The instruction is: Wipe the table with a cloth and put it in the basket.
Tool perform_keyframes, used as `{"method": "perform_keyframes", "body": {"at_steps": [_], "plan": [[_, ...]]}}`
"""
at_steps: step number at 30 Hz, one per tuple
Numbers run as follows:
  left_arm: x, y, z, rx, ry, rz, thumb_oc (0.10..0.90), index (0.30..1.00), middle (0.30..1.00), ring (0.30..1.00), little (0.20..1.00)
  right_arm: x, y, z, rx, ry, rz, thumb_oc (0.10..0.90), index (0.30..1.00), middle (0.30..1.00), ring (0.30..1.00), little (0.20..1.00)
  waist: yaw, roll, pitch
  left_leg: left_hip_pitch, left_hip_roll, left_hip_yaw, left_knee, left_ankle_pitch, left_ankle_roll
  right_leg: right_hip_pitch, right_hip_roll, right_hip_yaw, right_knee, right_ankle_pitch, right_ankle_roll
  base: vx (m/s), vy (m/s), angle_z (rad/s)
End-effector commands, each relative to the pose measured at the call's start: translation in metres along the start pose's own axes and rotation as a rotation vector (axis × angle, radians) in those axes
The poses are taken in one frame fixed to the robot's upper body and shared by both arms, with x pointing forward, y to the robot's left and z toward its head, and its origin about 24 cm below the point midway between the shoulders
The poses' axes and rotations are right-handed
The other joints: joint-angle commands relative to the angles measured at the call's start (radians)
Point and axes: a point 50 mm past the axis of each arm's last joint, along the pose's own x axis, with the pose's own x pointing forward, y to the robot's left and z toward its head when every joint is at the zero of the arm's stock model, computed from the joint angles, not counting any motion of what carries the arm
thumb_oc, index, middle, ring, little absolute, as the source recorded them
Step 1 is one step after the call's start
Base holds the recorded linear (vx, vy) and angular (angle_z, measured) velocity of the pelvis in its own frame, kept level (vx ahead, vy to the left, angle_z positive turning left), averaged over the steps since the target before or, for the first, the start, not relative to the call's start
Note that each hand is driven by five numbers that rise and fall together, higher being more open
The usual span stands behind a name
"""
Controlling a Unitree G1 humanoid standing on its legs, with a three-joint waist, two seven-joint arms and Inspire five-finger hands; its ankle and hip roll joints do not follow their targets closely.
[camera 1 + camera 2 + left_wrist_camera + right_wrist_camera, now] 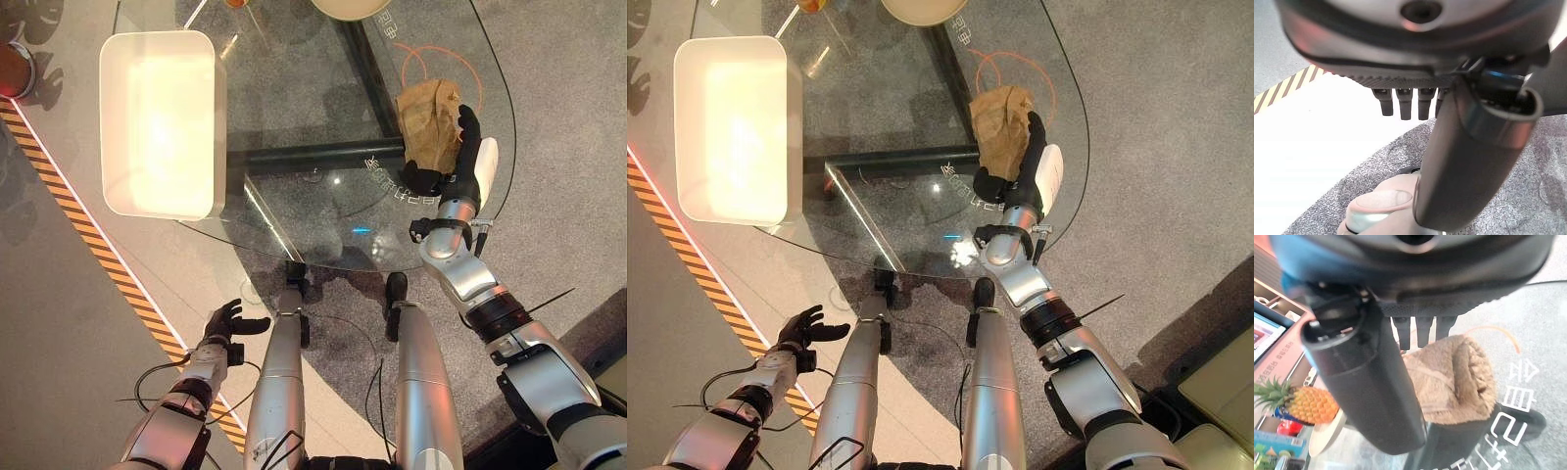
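- Dark fingers [468, 125] of the right hand [453, 162] stand open beside the brown cloth [427, 121].
- Crumpled, the cloth sits on the glass worktop [294, 108], near the worktop's right rim, beside an orange ring [428, 63] marked on the glass.
- White and rectangular, the basket [157, 121] stands on the worktop's left part, well apart from the cloth.
- A pale plate [350, 8] sits at the worktop's far edge.
- Low beside the worktop's near left edge, the left hand [227, 321] hangs over the floor, fingers relaxed, holding nothing.
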Motion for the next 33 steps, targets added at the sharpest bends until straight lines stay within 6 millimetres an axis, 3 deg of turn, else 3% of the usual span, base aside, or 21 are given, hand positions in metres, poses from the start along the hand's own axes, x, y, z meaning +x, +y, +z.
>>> {"method": "perform_keyframes", "body": {"at_steps": [1, 23, 24, 25, 26, 27, 33], "plan": [[-0.005, 0.008, -0.027, 0.055, 0.068, 0.05, 0.8, 0.9, 0.9, 0.9, 0.9, 0.005, -0.002, 0.04, 0.049, -0.17, 0.003, 0.8, 0.9, 0.9, 0.9, 0.9, -0.01, 0.01, -0.02, 0.019, -0.103, 0.089, 0.129, -0.148, 0.092, 0.056, 0.043, -0.047, -0.205, 0.109, -0.035, 0.0, 0.0, 0.0], [-0.004, 0.003, -0.021, 0.071, 0.063, 0.029, 0.8, 0.9, 0.9, 0.9, 0.9, 0.026, -0.006, 0.027, -0.092, -0.052, -0.057, 0.8, 0.9, 0.9, 0.9, 0.9, 0.015, 0.023, -0.02, 0.019, -0.107, 0.09, 0.127, -0.146, 0.099, 0.051, 0.037, -0.059, -0.196, 0.114, -0.032, 0.0, 0.0, 0.0], [-0.004, 0.003, -0.02, 0.068, 0.062, 0.029, 0.8, 0.9, 0.9, 0.9, 0.9, 0.026, -0.006, 0.027, -0.101, -0.049, -0.06, 0.753, 0.86, 0.86, 0.86, 0.853, 0.016, 0.023, -0.02, 0.018, -0.107, 0.09, 0.128, -0.145, 0.099, 0.049, 0.037, -0.059, -0.196, 0.114, -0.032, 0.0, 0.0, 0.0], [-0.003, 0.004, -0.02, 0.068, 0.062, 0.031, 0.8, 0.9, 0.9, 0.9, 0.9, 0.027, -0.006, 0.027, -0.108, -0.047, -0.063, 0.355, 0.519, 0.519, 0.519, 0.455, 0.016, 0.023, -0.02, 0.017, -0.108, 0.089, 0.129, -0.146, 0.099, 0.049, 0.037, -0.06, -0.194, 0.114, -0.031, 0.0, 0.0, 0.0], [-0.003, 0.004, -0.02, 0.068, 0.062, 0.032, 0.8, 0.9, 0.9, 0.9, 0.9, 0.027, -0.006, 0.026, -0.114, -0.043, -0.064, 0.193, 0.38, 0.38, 0.38, 0.293, 0.016, 0.023, -0.02, 0.016, -0.108, 0.089, 0.13, -0.146, 0.1, 0.048, 0.037, -0.06, -0.194, 0.114, -0.031, 0.0, 0.0, 0.0], [-0.003, 0.004, -0.019, 0.067, 0.061, 0.031, 0.8, 0.9, 0.9, 0.9, 0.9, 0.027, -0.006, 0.024, -0.125, -0.035, -0.062, 0.1, 0.3, 0.3, 0.3, 0.2, 0.016, 0.023, -0.02, 0.015, -0.108, 0.089, 0.129, -0.146, 0.1, 0.046, 0.038, -0.06, -0.194, 0.115, -0.031, 0.0, 0.0, 0.0], [-0.003, 0.004, -0.018, 0.07, 0.06, 0.029, 0.8, 0.9, 0.9, 0.9, 0.9, 0.028, -0.007, 0.02, -0.143, -0.031, -0.059, 0.1, 0.3, 0.3, 0.3, 0.2, 0.018, 0.022, -0.02, 0.016, -0.107, 0.09, 0.122, -0.142, 0.1, 0.047, 0.037, -0.065, -0.197, 0.118, -0.029, 0.0, 0.0, 0.0]]}}
